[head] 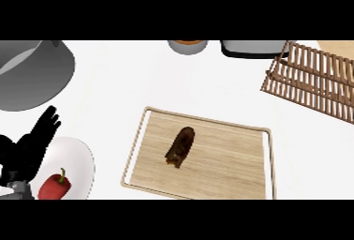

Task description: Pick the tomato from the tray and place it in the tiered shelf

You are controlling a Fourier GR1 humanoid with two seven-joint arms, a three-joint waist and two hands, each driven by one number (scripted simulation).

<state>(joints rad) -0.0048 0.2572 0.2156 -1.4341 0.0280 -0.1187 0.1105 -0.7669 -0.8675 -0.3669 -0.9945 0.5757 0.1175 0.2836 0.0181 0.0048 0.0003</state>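
Left hand rests at the lower-left edge, fingers straight and spread, over a white plate bearing a red pepper; a dark oblong item lies on the wooden tray; slatted wooden shelf stands upper right; grey pot upper left.

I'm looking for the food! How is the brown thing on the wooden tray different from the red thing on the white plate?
The brown item is dark and long, with no stalk showing; the red pepper is bright red with a green stem. The brown item lies mid-tray, well away from the left hand; the pepper lies on the plate right beside that hand. Both lie flat, unheld. Neither looks like a tomato.
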